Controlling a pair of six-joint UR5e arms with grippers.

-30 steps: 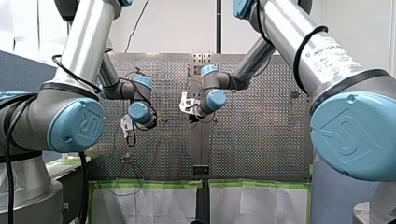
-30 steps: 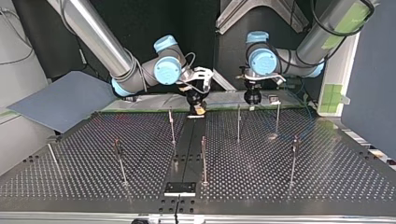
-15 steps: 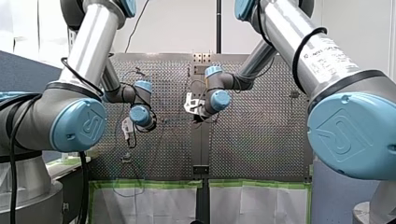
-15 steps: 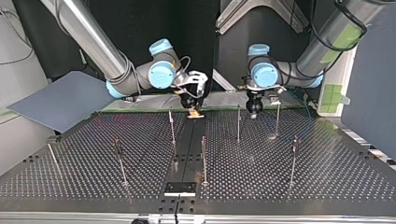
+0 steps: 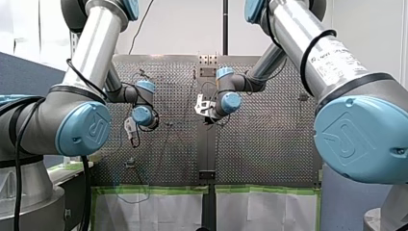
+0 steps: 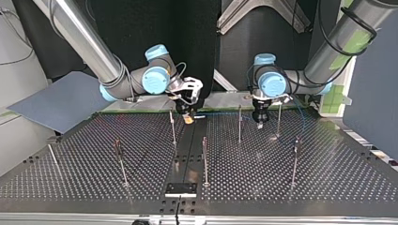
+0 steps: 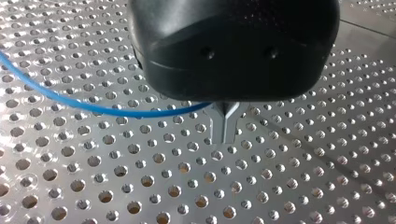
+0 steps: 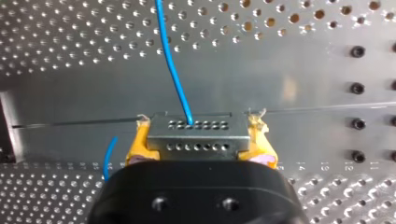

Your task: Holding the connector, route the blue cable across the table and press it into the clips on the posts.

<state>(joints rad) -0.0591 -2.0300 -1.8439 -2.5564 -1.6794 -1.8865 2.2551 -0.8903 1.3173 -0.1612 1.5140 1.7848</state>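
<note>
Your right gripper (image 8: 198, 140) has its yellow pads closed firmly on both ends of the metal connector (image 8: 196, 133), and the blue cable (image 8: 173, 70) leaves the connector's face and runs straight ahead of that gripper over the counter (image 6: 141, 164). Your left gripper (image 7: 226, 126) has its metal fingers closed tip to tip, with the cable running into the fork just above the tips (I cannot tell whether it is pinched hard there or only cradled). That gripper hangs low, with a post (image 6: 239, 124) to one side of it and another post (image 6: 279, 119) to the other. I judge this to be the early routing stage, with no clip filled as far as I can see; the clips themselves are too small to make out. To do it well, hold the connector level so the cable exits without a kink, let the left gripper act as a sliding guide rather than a clamp, and leave only light tension between the two. Bring the cable beside a post first, then press down squarely. Too much pull could bend a thin post.
</note>
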